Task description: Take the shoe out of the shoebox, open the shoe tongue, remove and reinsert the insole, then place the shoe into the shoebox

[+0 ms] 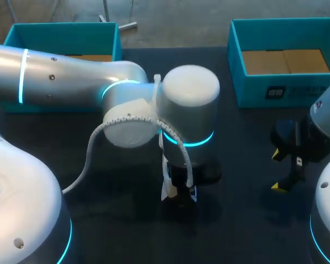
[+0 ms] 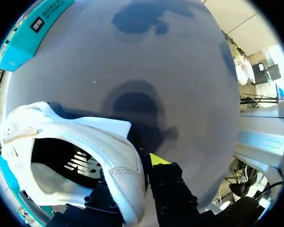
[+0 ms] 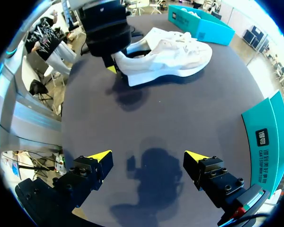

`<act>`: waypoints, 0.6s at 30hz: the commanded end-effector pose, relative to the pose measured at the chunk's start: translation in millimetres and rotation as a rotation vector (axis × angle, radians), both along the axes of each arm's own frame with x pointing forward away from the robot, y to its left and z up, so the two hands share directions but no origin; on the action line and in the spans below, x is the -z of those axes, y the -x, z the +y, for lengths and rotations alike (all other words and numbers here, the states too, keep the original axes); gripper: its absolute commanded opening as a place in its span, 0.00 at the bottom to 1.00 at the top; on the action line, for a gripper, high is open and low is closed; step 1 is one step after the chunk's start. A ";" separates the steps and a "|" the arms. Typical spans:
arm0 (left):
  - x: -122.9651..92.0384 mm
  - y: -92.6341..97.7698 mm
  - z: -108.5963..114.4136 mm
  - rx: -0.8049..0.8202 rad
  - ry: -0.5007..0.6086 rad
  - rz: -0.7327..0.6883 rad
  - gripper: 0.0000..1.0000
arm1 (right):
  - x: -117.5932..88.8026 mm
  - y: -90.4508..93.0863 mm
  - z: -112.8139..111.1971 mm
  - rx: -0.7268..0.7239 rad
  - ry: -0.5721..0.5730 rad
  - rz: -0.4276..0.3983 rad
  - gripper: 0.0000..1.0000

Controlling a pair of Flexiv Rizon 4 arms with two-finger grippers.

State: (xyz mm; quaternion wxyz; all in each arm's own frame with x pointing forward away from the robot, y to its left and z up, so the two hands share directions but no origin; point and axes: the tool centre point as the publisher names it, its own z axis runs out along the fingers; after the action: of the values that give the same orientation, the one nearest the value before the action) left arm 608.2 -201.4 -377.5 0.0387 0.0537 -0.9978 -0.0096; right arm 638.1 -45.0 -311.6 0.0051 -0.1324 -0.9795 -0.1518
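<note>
A white sneaker (image 3: 170,59) lies on its sole on the dark table, near the middle. My left gripper (image 3: 114,64) comes down on its heel end. In the left wrist view the heel collar (image 2: 125,165) stands between the two fingers, one inside the shoe and one outside with its yellow tip (image 2: 156,158) showing, so the gripper (image 2: 132,172) is shut on the heel. The black insole (image 2: 71,163) shows inside the opening. From the head view the arm's wrist hides most of the sneaker (image 1: 168,190). My right gripper (image 1: 279,171) hangs open and holds nothing, at the table's right.
Two teal shoeboxes stand at the far edge: one at the back left (image 1: 60,30), one at the back right (image 1: 264,88) with brown cardboard inside. The right box's wall (image 3: 270,137) is close beside my right gripper (image 3: 147,156).
</note>
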 end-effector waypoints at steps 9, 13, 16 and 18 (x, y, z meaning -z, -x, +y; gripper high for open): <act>-79.5 -49.2 22.7 -0.020 0.005 0.056 0.00 | 0.8 1.5 -0.4 0.000 -0.001 -0.004 1.00; -105.5 -70.9 31.4 -0.035 -0.004 0.049 0.00 | 0.8 1.5 -0.4 0.000 -0.001 -0.004 1.00; -117.6 -86.0 37.8 -0.063 -0.013 0.041 0.00 | 0.8 1.5 -0.4 0.000 -0.001 -0.004 1.00; -123.0 -94.8 40.6 -0.064 -0.033 0.046 0.00 | 0.8 1.5 -0.4 0.000 -0.001 -0.004 1.00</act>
State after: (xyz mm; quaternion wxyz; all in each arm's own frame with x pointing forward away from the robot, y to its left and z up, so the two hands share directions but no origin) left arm 693.6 -168.2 -283.3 0.0571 0.0886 -0.9941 -0.0251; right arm 638.2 -45.1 -311.6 0.0051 -0.1325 -0.9795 -0.1518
